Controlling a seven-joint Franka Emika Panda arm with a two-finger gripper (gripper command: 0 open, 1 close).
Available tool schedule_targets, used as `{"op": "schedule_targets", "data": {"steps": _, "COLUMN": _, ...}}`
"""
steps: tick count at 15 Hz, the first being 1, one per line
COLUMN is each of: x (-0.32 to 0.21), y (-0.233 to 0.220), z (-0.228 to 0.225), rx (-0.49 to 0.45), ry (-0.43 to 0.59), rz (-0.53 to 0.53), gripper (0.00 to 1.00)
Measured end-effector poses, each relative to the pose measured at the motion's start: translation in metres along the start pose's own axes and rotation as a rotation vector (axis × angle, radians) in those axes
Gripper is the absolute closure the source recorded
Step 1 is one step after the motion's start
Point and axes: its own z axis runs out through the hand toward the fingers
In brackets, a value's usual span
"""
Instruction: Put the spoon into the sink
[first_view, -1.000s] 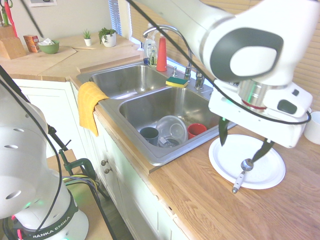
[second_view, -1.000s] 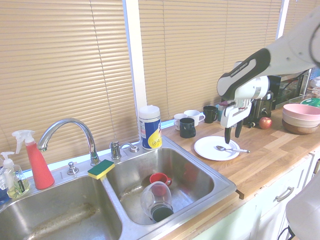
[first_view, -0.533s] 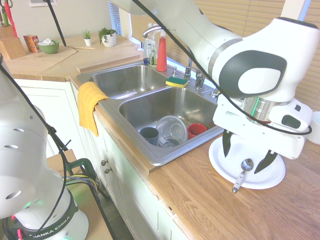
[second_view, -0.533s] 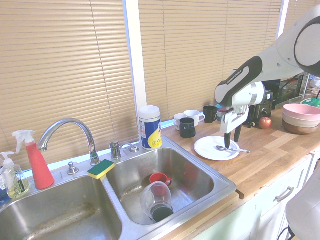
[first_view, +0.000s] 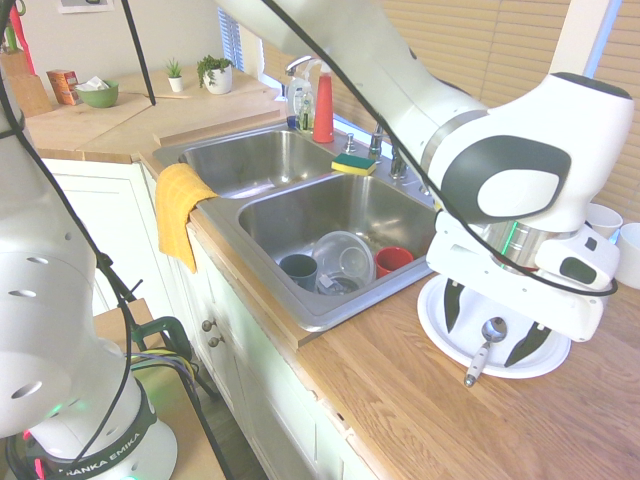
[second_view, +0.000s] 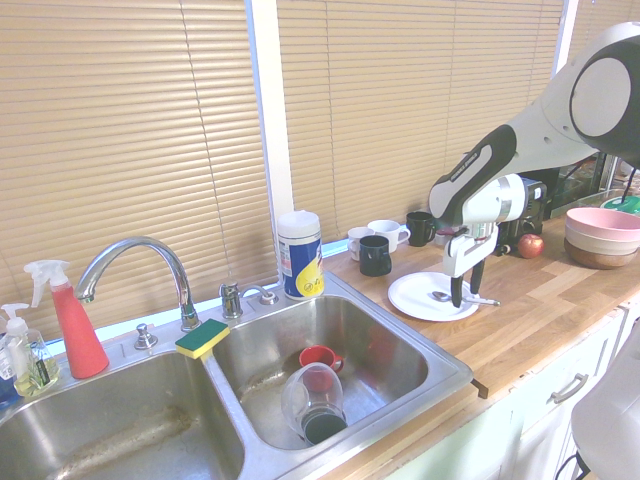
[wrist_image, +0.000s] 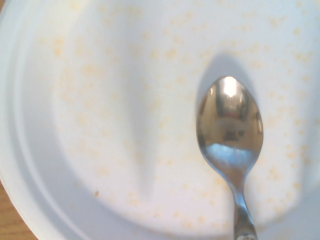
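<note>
Nearest the first exterior camera, a wooden countertop (first_view: 400, 400) holds a white plate (first_view: 445, 335), and the small silver spoon (first_view: 484, 347) lies on it with its bowl on the plate and its handle reaching over the front rim. The white arm's gripper (first_view: 490, 325) hangs straight down just above the plate with its two dark fingers spread wide on either side of the spoon's bowl, holding nothing. Beyond the plate is the steel double sink (first_view: 300, 300), its near basin holding a clear bowl (first_view: 343, 262), a dark cup (first_view: 299, 270) and a red cup (first_view: 392, 260), with a yellow cloth (first_view: 178, 210) draped over its front edge, and a sponge (first_view: 354, 163) and red spray bottle (first_view: 323, 107) by the faucet (first_view: 340, 62) behind.
</note>
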Motion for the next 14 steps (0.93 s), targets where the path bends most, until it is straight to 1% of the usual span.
{"op": "schedule_targets", "data": {"steps": 14, "x": 0.0008, "y": 0.0026, "z": 0.0038, "rx": 0.008, "ry": -0.004, "rz": -0.01, "gripper": 1.0}}
